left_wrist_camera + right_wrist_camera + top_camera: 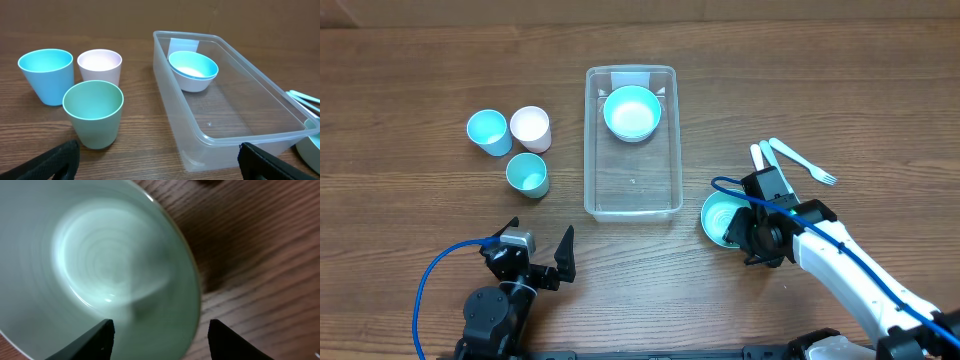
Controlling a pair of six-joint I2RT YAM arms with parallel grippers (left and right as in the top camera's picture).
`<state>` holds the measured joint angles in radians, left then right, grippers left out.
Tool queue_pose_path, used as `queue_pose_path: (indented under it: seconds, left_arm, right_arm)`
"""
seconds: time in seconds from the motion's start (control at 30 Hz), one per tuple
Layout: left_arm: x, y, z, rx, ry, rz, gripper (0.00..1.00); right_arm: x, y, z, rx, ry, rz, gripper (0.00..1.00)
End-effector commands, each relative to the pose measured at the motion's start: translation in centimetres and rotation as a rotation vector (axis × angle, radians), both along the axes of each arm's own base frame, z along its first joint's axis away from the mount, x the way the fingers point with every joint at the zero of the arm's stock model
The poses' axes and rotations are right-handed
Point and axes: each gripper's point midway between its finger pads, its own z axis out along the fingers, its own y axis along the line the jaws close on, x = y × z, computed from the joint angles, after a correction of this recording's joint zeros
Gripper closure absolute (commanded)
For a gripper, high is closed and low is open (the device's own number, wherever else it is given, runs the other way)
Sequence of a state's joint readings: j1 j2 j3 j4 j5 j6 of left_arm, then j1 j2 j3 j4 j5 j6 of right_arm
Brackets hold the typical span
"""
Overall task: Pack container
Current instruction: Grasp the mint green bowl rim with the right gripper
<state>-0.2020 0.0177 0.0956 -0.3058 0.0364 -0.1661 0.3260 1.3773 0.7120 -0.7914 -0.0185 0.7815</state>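
Observation:
The clear rectangular container [631, 196] lies in the middle of the table with a teal bowl [631, 111] in its far end; both show in the left wrist view, the container [235, 131] and the bowl [193, 70]. A second teal bowl [720, 219] sits on the table right of the container. My right gripper [748, 232] is open, straddling this bowl's right rim [165, 290], one finger over the bowl and one outside. My left gripper [542, 255] is open and empty near the front edge, left of the container.
Three cups stand left of the container: blue [488, 131], pale pink [531, 127] and green [528, 174]. White and teal plastic cutlery [800, 160] lies at the right, beyond the right arm.

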Motion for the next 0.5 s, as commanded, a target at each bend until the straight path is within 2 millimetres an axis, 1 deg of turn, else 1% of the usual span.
queue_pose_path:
  seconds: [0.0, 0.03, 0.1, 0.17, 0.27, 0.3, 0.37, 0.4, 0.43, 0.47]
  left_arm:
    - [0.1, 0.2, 0.0, -0.013, -0.002, 0.011, 0.00]
    - [0.1, 0.2, 0.0, -0.013, -0.002, 0.011, 0.00]
    - [0.1, 0.2, 0.0, -0.013, -0.002, 0.011, 0.00]
    - [0.1, 0.2, 0.0, -0.013, -0.002, 0.011, 0.00]
    - [0.1, 0.2, 0.0, -0.013, -0.002, 0.011, 0.00]
    - [0.1, 0.2, 0.0, -0.013, -0.002, 0.011, 0.00]
    - [0.1, 0.2, 0.0, -0.013, -0.002, 0.011, 0.00]
    - [0.1, 0.2, 0.0, -0.013, -0.002, 0.011, 0.00]
    - [0.1, 0.2, 0.0, -0.013, -0.002, 0.011, 0.00]
    - [0.1, 0.2, 0.0, -0.013, -0.002, 0.011, 0.00]
  right_arm:
    - [0.0, 0.2, -1.8, 0.007, 0.048, -0.008, 0.38]
    - [0.0, 0.2, -2.2, 0.007, 0.061, -0.008, 0.40]
    - [0.0, 0.3, -2.6, 0.004, 0.068, -0.008, 0.48]
    - [0.1, 0.3, -2.6, 0.004, 0.066, -0.008, 0.62]
    - [0.5, 0.4, -2.3, 0.007, 0.056, -0.008, 0.90]
    - [0.8, 0.4, -2.0, 0.004, 0.052, -0.008, 0.95]
    - [1.6, 0.0, -0.7, -0.034, 0.040, -0.015, 0.96]
    - [2.3, -0.3, 0.4, -0.059, 0.029, -0.018, 0.96]
    - [3.0, -0.6, 1.6, -0.084, 0.018, -0.022, 0.96]
    - [4.0, -1.2, 3.6, -0.131, -0.004, -0.031, 0.96]
